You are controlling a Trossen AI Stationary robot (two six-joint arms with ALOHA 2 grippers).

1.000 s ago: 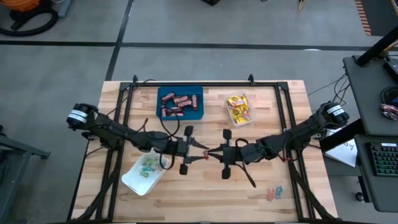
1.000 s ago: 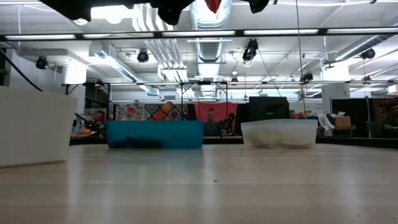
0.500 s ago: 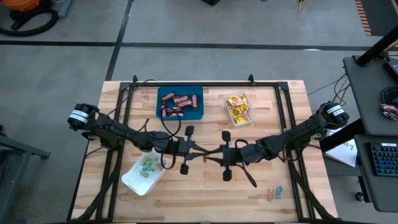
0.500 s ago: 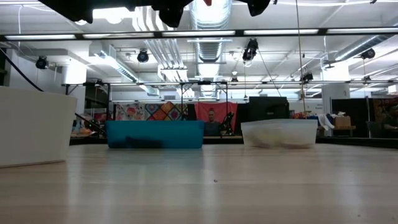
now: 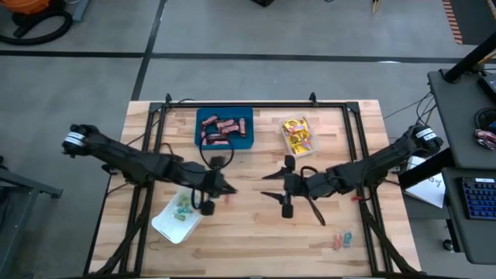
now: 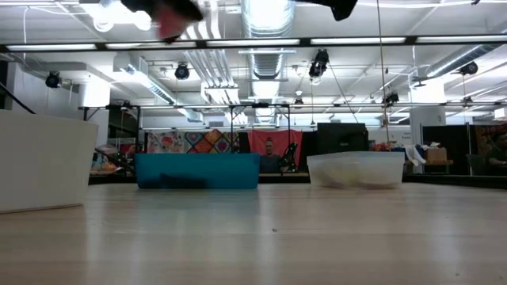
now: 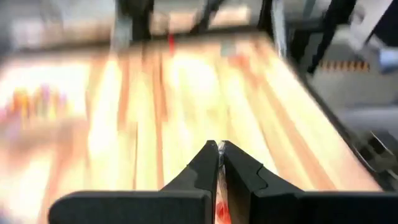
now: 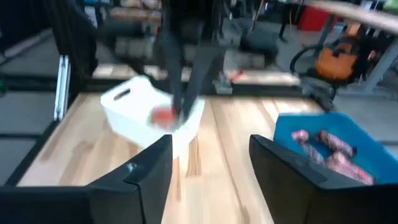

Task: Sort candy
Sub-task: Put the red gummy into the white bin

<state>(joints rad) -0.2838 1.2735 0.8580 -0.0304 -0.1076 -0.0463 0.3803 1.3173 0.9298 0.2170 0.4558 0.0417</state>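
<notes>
Seen from above, a wooden table point(image 5: 256, 232) carries two dark robot arms that reach in from either side toward the middle.

The left pincer point(image 5: 225, 191) sits just left of the table's centre with its two fingers point(image 7: 208, 163) pressed together on a small red sweet point(image 7: 221, 208), which peeks out between them in the left wrist view. From above, a faint red spot shows at the tips. Just beside this pincer, toward the near left corner, lies a white tray point(image 5: 165, 225) holding a few pastel sweets point(image 5: 184, 207).

The right pincer point(image 5: 273, 184) sits just right of centre, pointing at the left one, well apart from it. Its fingers point(image 8: 144, 168) are spread wide and hold nothing. In the right wrist view the white tray and the left arm with its red piece lie straight ahead between the fingers.

Beyond the left pincer, by the far edge, a blue tray point(image 5: 243, 142) holds brown-red bars point(image 5: 221, 128). Beyond the right pincer, a clear tray point(image 5: 313, 148) holds yellow packets point(image 5: 296, 133). Behind the right pincer, near the near right corner, a few loose pastel pieces point(image 5: 342, 239) lie on bare wood.

The table-level view shows the blue and clear trays across the table; both arms are only dark shapes along the top edge.
</notes>
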